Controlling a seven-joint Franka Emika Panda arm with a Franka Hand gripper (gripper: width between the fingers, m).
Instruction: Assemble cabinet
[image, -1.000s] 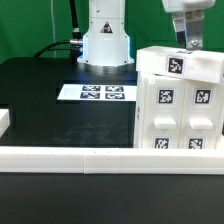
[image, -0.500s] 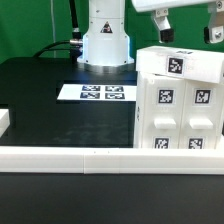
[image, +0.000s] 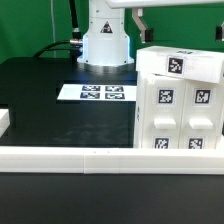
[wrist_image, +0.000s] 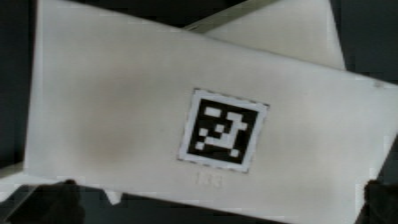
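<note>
The cabinet is a white boxy body with black-and-white tags, standing at the exterior view's right. A tilted white panel with two tags lies on top of it. My gripper hangs above the cabinet at the top edge of the exterior view, where its fingers and the underside of its body show. In the wrist view the gripper is open and empty. Its dark fingertips stand wide apart, well above the tagged top panel. Nothing sits between the fingers.
The marker board lies flat on the black table in front of the robot base. A long white wall runs along the table's front edge, with a short white piece at the exterior view's left.
The gripper has risen slightly at the top edge of the exterior view. Its fingers still stand wide apart. The cabinet has not moved.
</note>
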